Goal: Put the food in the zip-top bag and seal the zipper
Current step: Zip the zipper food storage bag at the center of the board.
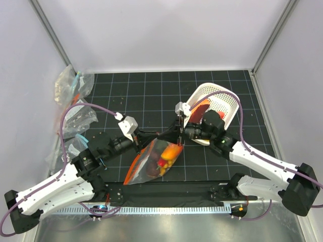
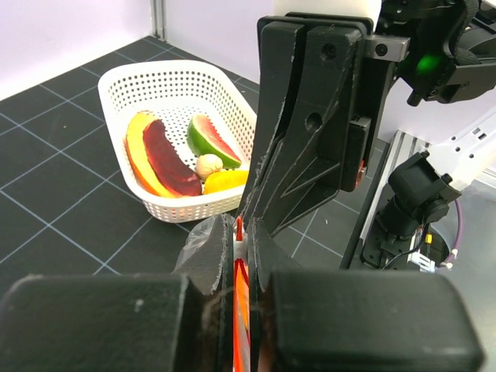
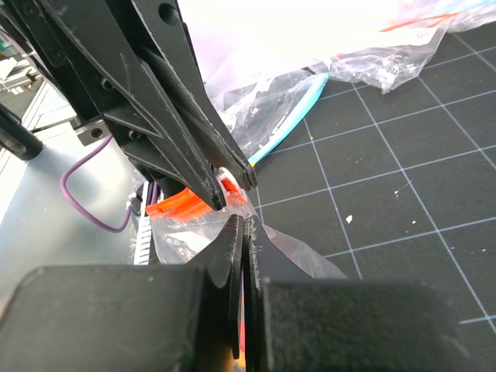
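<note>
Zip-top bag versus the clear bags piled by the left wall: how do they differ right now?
The zip-top bag has a red-orange zipper; the clear bags show teal marks. The zip-top bag holds food and is pinched by the left gripper and the right gripper; the clear bags lie crumpled off to the left, untouched. Both are thin see-through plastic.

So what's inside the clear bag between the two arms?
Through the zip-top bag you can see an orange toy food piece and smaller red and yellow bits. Anything beneath those is covered.
</note>
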### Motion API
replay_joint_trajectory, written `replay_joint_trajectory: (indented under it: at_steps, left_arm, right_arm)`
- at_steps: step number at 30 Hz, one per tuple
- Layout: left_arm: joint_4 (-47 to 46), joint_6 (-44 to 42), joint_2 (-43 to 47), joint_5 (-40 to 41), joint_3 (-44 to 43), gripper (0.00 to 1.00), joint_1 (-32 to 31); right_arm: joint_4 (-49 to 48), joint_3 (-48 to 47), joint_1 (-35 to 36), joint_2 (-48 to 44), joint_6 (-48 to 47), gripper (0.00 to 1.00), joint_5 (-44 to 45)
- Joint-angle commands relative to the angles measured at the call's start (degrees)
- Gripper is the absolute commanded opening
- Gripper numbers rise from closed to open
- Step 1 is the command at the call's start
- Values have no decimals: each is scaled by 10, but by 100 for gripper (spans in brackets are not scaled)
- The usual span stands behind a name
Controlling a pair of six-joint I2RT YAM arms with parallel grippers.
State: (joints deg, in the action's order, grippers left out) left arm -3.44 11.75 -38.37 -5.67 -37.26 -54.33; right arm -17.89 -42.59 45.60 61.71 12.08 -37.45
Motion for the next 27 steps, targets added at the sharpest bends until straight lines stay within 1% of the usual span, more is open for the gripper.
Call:
replay_joint_trajectory:
  at_steps: [1,10,15,21,27]
  left_arm:
    - [-2,6,-2,3,-8,1,-1]
    - [0,6,-6,2,-6,2,-2]
    - [0,8,-13,-2,-9,2,-1]
    - [0,9,-21,-11,-11,1,-2]
    - [0,11,-21,-16,-11,3,-1]
  right_arm:
    - [-42,-2,2,-32,-7,1,20]
    - [-50,16,2,-68,-5,1,72]
    - [-72,39,1,-92,-3,1,101]
    - [-74,48,-1,-109,-3,1,141]
    - [-76,56,-3,-118,3,1,176]
